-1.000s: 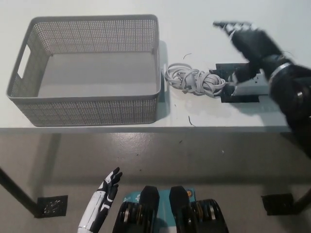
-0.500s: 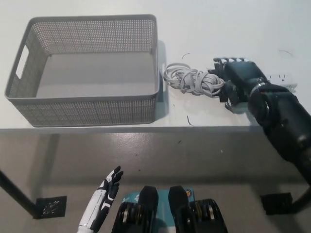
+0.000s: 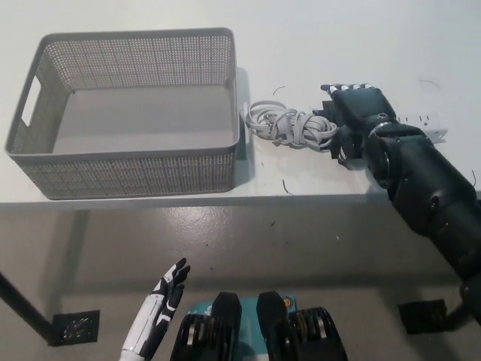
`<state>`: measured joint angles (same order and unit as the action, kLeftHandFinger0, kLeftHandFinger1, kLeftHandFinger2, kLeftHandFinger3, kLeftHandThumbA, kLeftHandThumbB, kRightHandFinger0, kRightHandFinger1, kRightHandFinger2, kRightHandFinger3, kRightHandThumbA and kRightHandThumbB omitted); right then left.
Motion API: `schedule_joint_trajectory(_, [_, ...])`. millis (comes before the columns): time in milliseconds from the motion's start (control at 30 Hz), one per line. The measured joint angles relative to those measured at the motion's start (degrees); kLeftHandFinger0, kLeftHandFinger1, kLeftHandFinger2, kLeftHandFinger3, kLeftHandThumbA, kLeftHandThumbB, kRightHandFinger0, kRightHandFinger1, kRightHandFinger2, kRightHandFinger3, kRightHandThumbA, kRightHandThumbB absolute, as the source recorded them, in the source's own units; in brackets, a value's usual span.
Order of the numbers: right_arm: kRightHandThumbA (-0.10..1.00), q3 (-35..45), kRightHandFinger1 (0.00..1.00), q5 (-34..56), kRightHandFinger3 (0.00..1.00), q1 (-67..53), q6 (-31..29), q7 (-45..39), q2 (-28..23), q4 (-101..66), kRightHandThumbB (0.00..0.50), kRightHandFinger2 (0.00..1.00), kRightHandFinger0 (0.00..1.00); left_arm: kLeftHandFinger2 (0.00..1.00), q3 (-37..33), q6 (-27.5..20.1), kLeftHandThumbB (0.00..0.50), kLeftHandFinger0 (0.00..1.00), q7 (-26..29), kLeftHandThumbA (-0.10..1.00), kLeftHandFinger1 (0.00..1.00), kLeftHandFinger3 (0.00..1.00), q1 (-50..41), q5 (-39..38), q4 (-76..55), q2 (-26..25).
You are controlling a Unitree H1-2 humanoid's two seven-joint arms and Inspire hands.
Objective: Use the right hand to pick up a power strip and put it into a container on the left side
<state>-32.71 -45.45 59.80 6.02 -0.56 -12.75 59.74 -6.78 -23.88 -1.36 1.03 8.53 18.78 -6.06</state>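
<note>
A white table stands on grey floor; a dark foot plate, perhaps the table's.

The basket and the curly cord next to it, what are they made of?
The basket looks like grey moulded plastic, matte: its walls are a neat grid of tiny holes with a cut-out handle. The cord looks like soft rubbery plastic, pale grey, since it bends into loose coils. Neither can be told for sure.
</note>
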Motion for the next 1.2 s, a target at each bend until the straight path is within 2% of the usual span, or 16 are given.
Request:
schedule_joint_trajectory(33, [-0.10, 0.00, 0.07, 0.00, 0.38, 0.00, -0.39, 0.51, 0.03, 0.12, 0.227, 0.45, 0.00, 1.00, 0.00, 0.01, 0.150, 1.00, 0.00, 1.00, 1.00, 1.00, 0.00, 0.00, 0.02, 0.01])
schedule_joint_trajectory(67, [-0.10, 0.01, 0.08, 0.01, 0.39, -0.02, -0.75, 1.05, 0.07, 0.31, 0.225, 0.51, 0.00, 1.00, 0.00, 0.02, 0.149, 1.00, 0.00, 1.00, 1.00, 1.00, 0.00, 0.00, 0.05, 0.01])
schedule_joint_trajectory(133, [-0.10, 0.04, 0.09, 0.03, 0.43, -0.07, -1.90, 2.65, 0.11, 0.87, 0.253, 0.51, 0.00, 1.00, 0.00, 0.06, 0.146, 1.00, 0.00, 1.00, 1.00, 1.00, 0.01, 0.00, 0.17, 0.03])
schedule_joint_trajectory(167, [-0.10, 0.04, 0.11, 0.02, 0.37, -0.11, -2.25, 3.71, 0.13, 1.28, 0.224, 0.52, 0.00, 1.00, -0.02, 0.07, 0.137, 1.00, 0.00, 1.00, 1.00, 1.00, 0.03, 0.00, 0.23, 0.05])
schedule_joint_trajectory(233, [-0.10, 0.05, 0.19, 0.01, 0.50, -0.26, -3.09, 5.85, 0.21, 2.27, 0.179, 0.66, 0.00, 1.00, -0.02, 0.08, 0.138, 1.00, 0.00, 1.00, 1.00, 1.00, 0.03, 0.00, 0.33, 0.14])
schedule_joint_trajectory(367, [-0.10, 0.37, 0.28, 0.04, 0.69, 0.10, -5.31, 11.26, 0.57, 3.75, 0.143, 0.77, 0.00, 1.00, 0.04, 0.15, 0.143, 1.00, -0.01, 1.00, 1.00, 1.00, -0.03, 0.00, 0.89, 0.11])
schedule_joint_trajectory(600, [-0.10, 0.42, 0.29, 0.05, 0.83, -0.32, -8.76, 18.41, 0.84, 7.18, 0.074, 0.73, 0.00, 1.00, 0.03, 0.17, 0.123, 1.00, -0.03, 1.00, 1.00, 1.00, -0.02, -0.01, 0.95, 0.14])
schedule_joint_trajectory(700, [-0.10, 0.45, 0.26, 0.06, 0.78, -0.34, -10.22, 21.54, 0.94, 8.68, 0.084, 0.69, 0.00, 1.00, 0.05, 0.18, 0.131, 1.00, -0.03, 1.00, 1.00, 1.00, 0.02, -0.02, 0.95, 0.11])
schedule_joint_trajectory(733, [-0.10, 0.45, 0.22, 0.05, 0.74, -0.34, -10.66, 22.21, 0.94, 9.05, 0.130, 0.64, 0.00, 1.00, 0.04, 0.18, 0.134, 1.00, -0.03, 1.00, 1.00, 1.00, 0.01, -0.02, 0.95, 0.08])
schedule_joint_trajectory(833, [-0.10, 0.43, 0.19, -0.01, 0.69, -0.36, -11.99, 25.30, 0.99, 10.37, 0.158, 0.62, 0.00, 1.00, 0.05, 0.18, 0.129, 1.00, -0.04, 1.00, 1.00, 1.00, 0.02, -0.01, 0.97, 0.04])
schedule_joint_trajectory(900, [-0.10, 0.43, 0.16, -0.03, 0.54, -0.49, -12.78, 27.11, 0.99, 11.41, 0.214, 0.58, 0.00, 1.00, 0.05, 0.18, 0.127, 1.00, -0.04, 1.00, 1.00, 1.00, 0.01, -0.01, 0.97, 0.07])
schedule_joint_trajectory(967, [-0.10, 0.43, 0.12, -0.12, 0.52, -0.59, -13.57, 28.80, 0.99, 12.26, 0.198, 0.59, 0.00, 1.00, 0.05, 0.18, 0.124, 1.00, -0.03, 1.00, 1.00, 1.00, 0.02, -0.01, 0.97, 0.05])
schedule_joint_trajectory(1033, [-0.10, 0.42, 0.08, -0.31, 0.61, -0.67, -14.38, 30.26, 0.99, 12.59, 0.125, 0.64, 0.00, 1.00, 0.06, 0.18, 0.115, 1.00, -0.04, 1.00, 1.00, 1.00, 0.02, -0.01, 0.97, 0.02])
schedule_joint_trajectory(1067, [-0.10, 0.43, 0.09, -0.36, 0.74, -0.68, -14.61, 30.95, 0.99, 12.68, 0.105, 0.70, 0.00, 1.00, 0.06, 0.18, 0.114, 1.00, -0.04, 1.00, 1.00, 1.00, 0.02, -0.01, 0.97, 0.01])
schedule_joint_trajectory(1133, [-0.10, 0.43, 0.12, -0.50, 0.84, -0.67, -15.05, 32.65, 0.97, 12.78, 0.119, 0.69, 0.00, 1.00, 0.06, 0.18, 0.114, 1.00, -0.04, 1.00, 1.00, 1.00, 0.02, -0.02, 0.98, 0.01])
schedule_joint_trajectory(1200, [-0.10, 0.45, 0.13, -0.57, 0.84, -0.65, -15.51, 33.96, 0.95, 12.77, 0.125, 0.69, 0.00, 1.00, 0.06, 0.18, 0.116, 1.00, -0.04, 1.00, 1.00, 1.00, 0.02, -0.02, 0.98, 0.03])
